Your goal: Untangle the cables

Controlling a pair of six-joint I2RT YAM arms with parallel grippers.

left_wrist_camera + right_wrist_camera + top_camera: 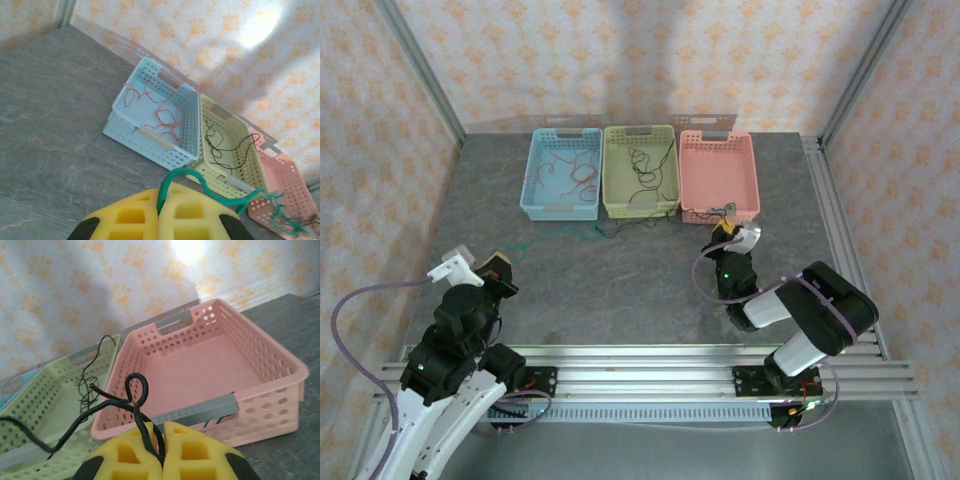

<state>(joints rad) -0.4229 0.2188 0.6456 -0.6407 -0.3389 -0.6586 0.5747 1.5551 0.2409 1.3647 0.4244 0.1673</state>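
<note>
Robot lab test cell, not home, despite floral wall panels (650,60): panels sit in bare aluminium frame posts (420,68) on left and right. Grey stone-look bench (620,290) walled in on three sides. Left arm (460,320) and right arm (820,310) bolted to slotted aluminium rails (640,360) at near edge. At far side, tidy row of perforated plastic baskets: blue basket (560,208), green basket (640,208), pink basket (720,170). Thin cables (645,175) lie in blue and green ones.

green cable (176,173) far end blurred (by pink basket (257,209))
</note>
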